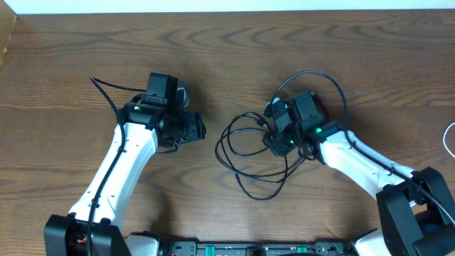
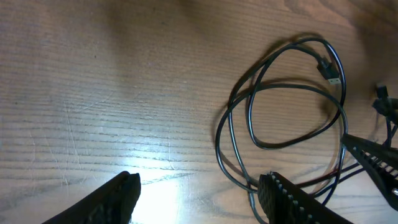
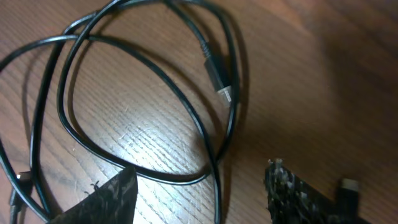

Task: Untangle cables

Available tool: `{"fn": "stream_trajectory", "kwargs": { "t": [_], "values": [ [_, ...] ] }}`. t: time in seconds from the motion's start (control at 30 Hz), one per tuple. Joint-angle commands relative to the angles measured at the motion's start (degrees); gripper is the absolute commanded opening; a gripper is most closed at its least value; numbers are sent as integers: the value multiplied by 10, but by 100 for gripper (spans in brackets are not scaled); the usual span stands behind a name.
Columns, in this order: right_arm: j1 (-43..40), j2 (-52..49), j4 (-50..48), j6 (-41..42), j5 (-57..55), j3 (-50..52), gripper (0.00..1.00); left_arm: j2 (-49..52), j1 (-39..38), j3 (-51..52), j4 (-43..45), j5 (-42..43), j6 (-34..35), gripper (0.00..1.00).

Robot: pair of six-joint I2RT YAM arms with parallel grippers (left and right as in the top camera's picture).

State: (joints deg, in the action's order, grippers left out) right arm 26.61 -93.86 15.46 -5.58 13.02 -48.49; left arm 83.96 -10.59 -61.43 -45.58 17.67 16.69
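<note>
The thin black cable (image 1: 218, 147) lies in overlapping loops on the wooden table between my two arms. In the right wrist view one strand of the black cable (image 3: 218, 180) runs between the fingers of my right gripper (image 3: 199, 193), which is open just above the wood. Farther up the loops lies one of its small plug ends (image 3: 217, 78). My left gripper (image 2: 199, 193) is open over bare wood, with its right finger (image 2: 289, 200) above the near edge of the loops (image 2: 249, 118). From overhead, the left gripper (image 1: 202, 129) is left of the tangle and the right gripper (image 1: 271, 139) at its right edge. A bit of white cable (image 1: 447, 137) shows at the far right edge.
The right arm's thicker black cord (image 1: 320, 74) arcs behind its wrist, and the left arm's cord (image 1: 106, 94) bends out to the left and runs back along the arm to the front. The table's far edge (image 1: 227, 12) meets a white wall. The arm bases stand along the front edge.
</note>
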Motion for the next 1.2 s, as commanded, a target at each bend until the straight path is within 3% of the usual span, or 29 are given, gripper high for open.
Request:
{"fn": "stream_trajectory", "kwargs": {
  "t": [0.0,0.17,0.53,0.63,0.83,1.17],
  "values": [
    [9,1,-27,-9,-16,32,60,1,2,-5,-3,-4,-5,66],
    [9,1,-49,-9,-19,61,53,1,2,-5,-2,-4,-5,66],
    [13,-21,-75,-2,-19,71,47,1,2,-5,-3,-4,-5,66],
    [12,-41,-75,-3,-13,71,41,1,2,-5,-3,-4,-5,65],
    [12,-30,-72,-2,-13,68,1,1,2,-5,-3,-4,-5,65],
    [-14,179,-60,75,-9,41,1,0,2,-5,-5,-4,-5,66]
  ]
}}
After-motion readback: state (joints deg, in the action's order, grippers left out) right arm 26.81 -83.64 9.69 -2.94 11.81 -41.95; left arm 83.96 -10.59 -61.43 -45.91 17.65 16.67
